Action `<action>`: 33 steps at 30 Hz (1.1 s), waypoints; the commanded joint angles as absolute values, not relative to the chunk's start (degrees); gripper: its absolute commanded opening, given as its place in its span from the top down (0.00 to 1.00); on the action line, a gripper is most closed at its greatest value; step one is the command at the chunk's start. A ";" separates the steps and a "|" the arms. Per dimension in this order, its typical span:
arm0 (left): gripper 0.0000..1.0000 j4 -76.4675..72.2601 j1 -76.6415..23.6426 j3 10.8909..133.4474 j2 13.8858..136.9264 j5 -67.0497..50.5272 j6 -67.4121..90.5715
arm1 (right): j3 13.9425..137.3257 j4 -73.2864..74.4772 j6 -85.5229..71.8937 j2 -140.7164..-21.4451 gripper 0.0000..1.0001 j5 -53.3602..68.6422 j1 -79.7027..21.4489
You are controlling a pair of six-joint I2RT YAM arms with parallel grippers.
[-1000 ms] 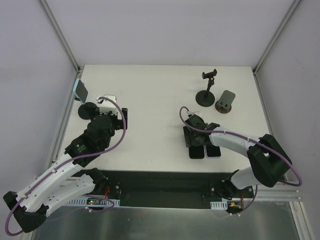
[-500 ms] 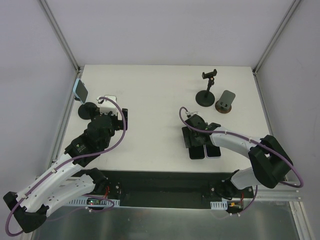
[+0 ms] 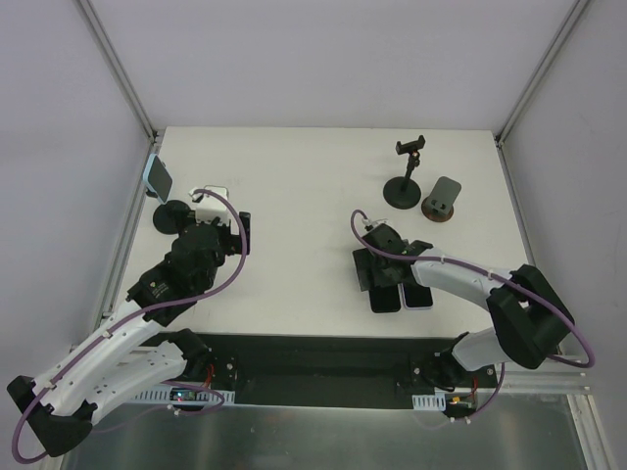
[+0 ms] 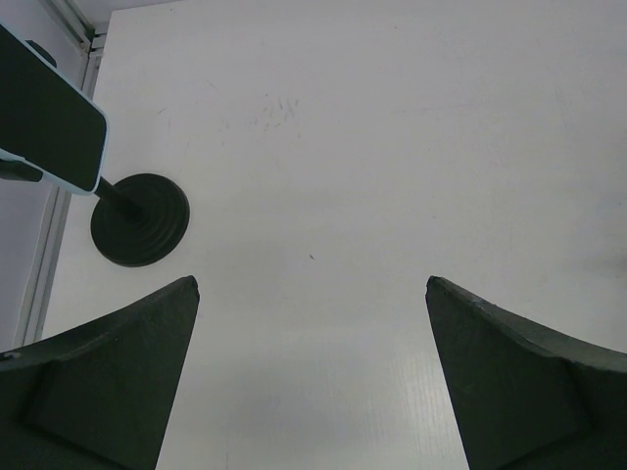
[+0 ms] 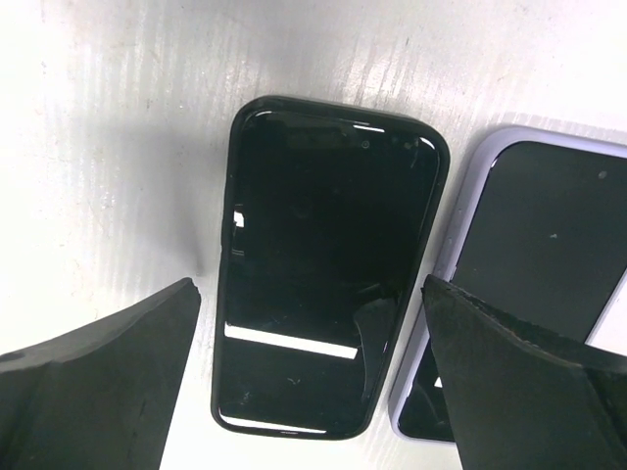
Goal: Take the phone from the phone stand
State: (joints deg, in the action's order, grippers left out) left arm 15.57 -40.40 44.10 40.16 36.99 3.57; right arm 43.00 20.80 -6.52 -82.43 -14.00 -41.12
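A phone with a light blue case (image 3: 157, 177) sits tilted in a black phone stand (image 3: 173, 215) at the table's far left. In the left wrist view the phone (image 4: 49, 137) and the stand's round base (image 4: 140, 219) are at the upper left. My left gripper (image 3: 231, 225) (image 4: 312, 372) is open and empty, to the right of the stand and apart from it. My right gripper (image 3: 378, 264) (image 5: 312, 372) is open, low over a black-cased phone (image 5: 328, 264) lying flat, with one finger on each side of it.
A lavender phone (image 5: 539, 255) (image 3: 419, 297) lies beside the black one (image 3: 385, 298). An empty black clamp stand (image 3: 409, 173) and a grey-brown stand (image 3: 443, 199) are at the far right. A metal frame post runs along the table's left edge (image 3: 122, 235).
My right gripper has shifted slightly left over the black phone. The left arm has hardly moved.
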 commanded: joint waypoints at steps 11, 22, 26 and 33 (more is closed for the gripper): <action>0.01 15.47 -37.36 44.82 41.39 38.40 5.98 | 42.37 14.86 -0.45 -58.03 0.04 -14.32 -41.57; 0.01 15.47 -20.33 49.21 47.18 30.87 12.65 | 33.15 10.28 10.28 -28.85 0.04 -19.86 -41.40; 0.01 15.38 -11.44 52.55 50.97 25.50 13.79 | 31.12 10.98 12.56 -20.24 0.04 -21.79 -41.48; 0.01 11.96 3.50 58.61 60.36 20.04 12.57 | 29.62 12.92 13.36 -14.06 0.04 -23.38 -41.40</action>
